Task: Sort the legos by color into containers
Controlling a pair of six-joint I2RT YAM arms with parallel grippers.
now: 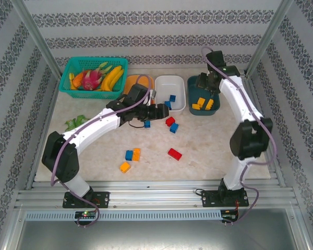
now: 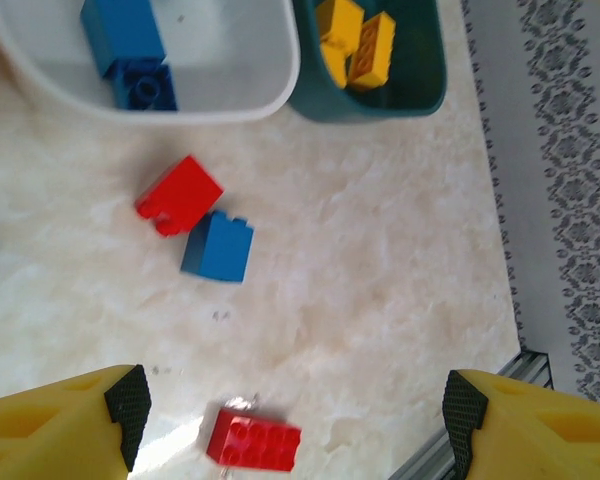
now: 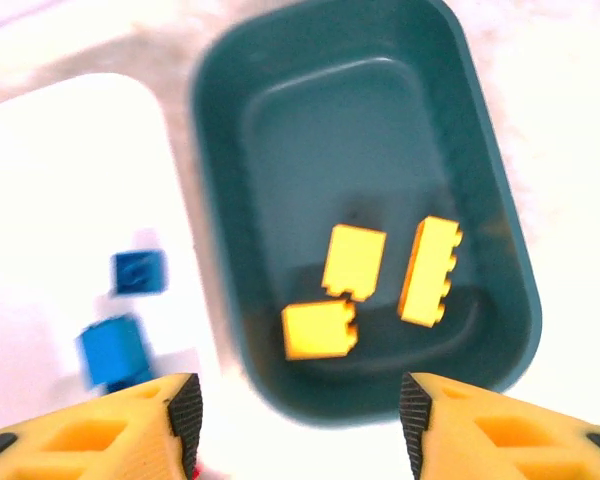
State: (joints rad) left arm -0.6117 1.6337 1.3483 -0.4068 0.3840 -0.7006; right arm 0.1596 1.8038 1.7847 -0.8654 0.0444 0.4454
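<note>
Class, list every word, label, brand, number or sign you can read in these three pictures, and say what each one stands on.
No text can be read.
The white bin, dark teal bin and teal mesh basket show no labels.
Any lettering on the studs of the red brick is too small and blurred to read.
The wallpaper bears ornament, not letters.

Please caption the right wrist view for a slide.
Open right end effector above the dark teal bin with three yellow legos; white bin beside it.
</note>
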